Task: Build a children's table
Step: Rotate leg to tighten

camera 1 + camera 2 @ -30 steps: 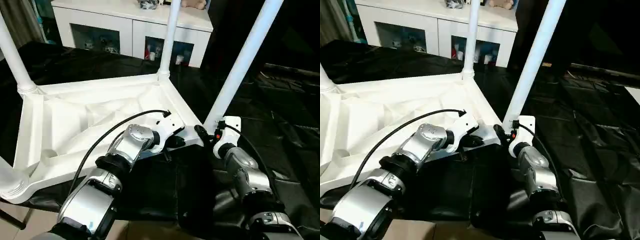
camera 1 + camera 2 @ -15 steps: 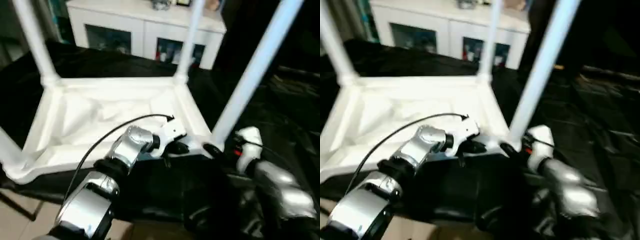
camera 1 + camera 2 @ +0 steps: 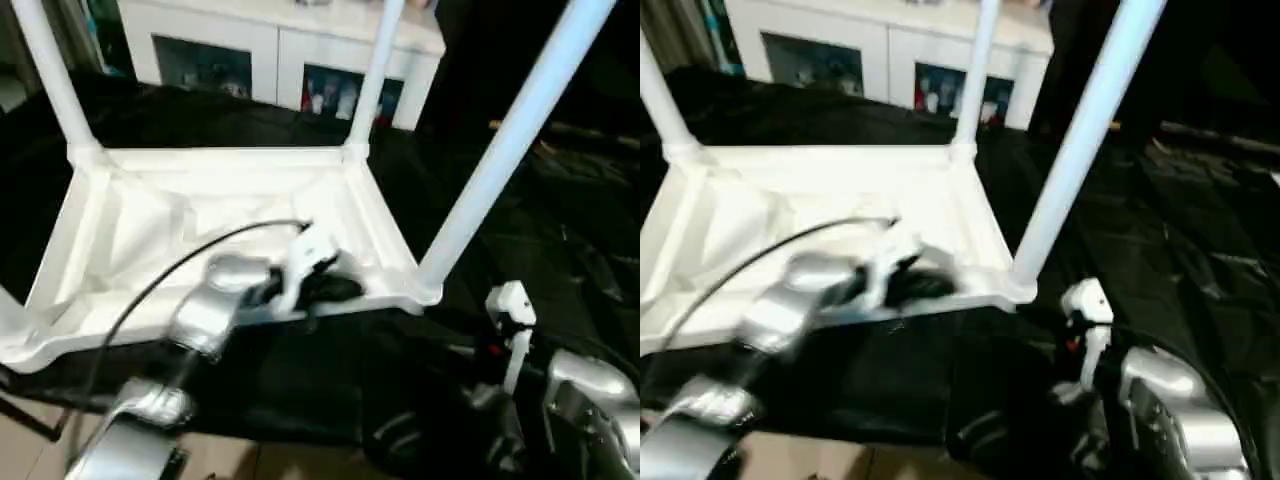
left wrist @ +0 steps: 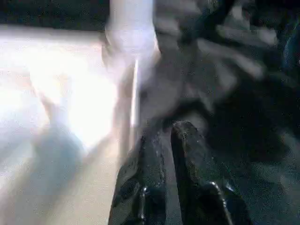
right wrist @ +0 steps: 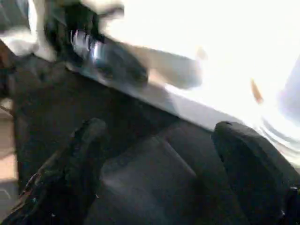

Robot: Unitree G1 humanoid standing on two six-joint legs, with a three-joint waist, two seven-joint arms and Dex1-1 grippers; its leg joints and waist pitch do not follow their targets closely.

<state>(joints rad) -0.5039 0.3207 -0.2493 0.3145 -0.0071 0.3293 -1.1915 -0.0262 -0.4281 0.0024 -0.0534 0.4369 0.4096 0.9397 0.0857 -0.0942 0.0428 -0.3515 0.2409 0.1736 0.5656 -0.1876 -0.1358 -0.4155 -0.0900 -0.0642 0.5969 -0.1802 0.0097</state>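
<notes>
The children's table [image 3: 230, 215] lies upside down on the black-covered worktop [image 3: 560, 230], in front of the white cabinet [image 3: 280, 50], with legs [image 3: 510, 150] standing in its corner sockets, so the build looks near its end. The left claw [image 3: 335, 290] moves quickly at the table's near rim, fingers almost closed on nothing; the right claw [image 5: 159, 154], beside the table's near right corner, gapes empty. Next probably comes checking each leg's seating, then turning the table over. The cabinet holds small things behind glass, too blurred to name.

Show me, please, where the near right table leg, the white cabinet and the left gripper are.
near right table leg [image 3: 503, 150], left eye view, middle of the tube.
white cabinet [image 3: 280, 45], left eye view, front between the glass doors.
left gripper [image 4: 169, 140], left wrist view, between the fingertips.
</notes>
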